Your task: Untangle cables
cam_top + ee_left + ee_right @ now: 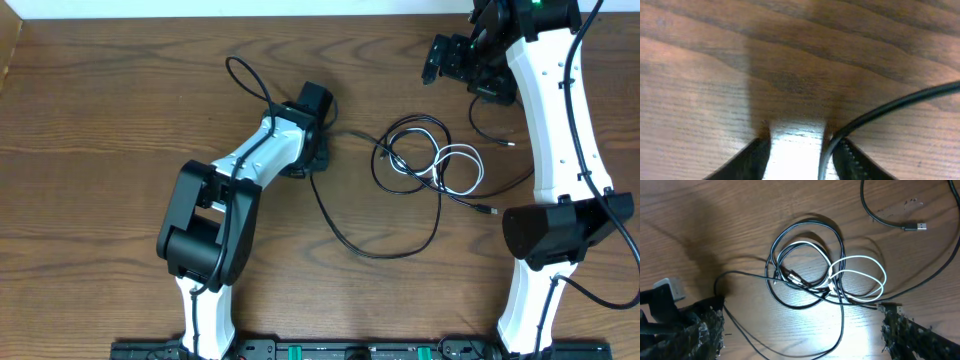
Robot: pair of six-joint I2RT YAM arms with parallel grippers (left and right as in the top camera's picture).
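The cables lie tangled at centre right: black loops (pixel 410 135) (pixel 805 227) wound with a shorter white cable (pixel 470 160) (pixel 865 260). One long black cable (pixel 345 240) runs from the tangle to my left gripper (pixel 318 162). In the left wrist view that cable (pixel 890 105) passes between my open left fingers (pixel 797 142), against the right one, low on the table. My right gripper (pixel 440 65) (pixel 802 317) is open and empty, raised beyond the tangle. A separate black cable with a silver plug (pixel 505 143) (pixel 917 227) lies to the tangle's right.
A black plug end (pixel 488 210) (pixel 890 307) sticks out of the tangle toward the right arm's base (pixel 560 230). The left arm's own thick wire (pixel 245 75) loops over the wooden table (pixel 100 120). The table's back edge is close behind my right gripper.
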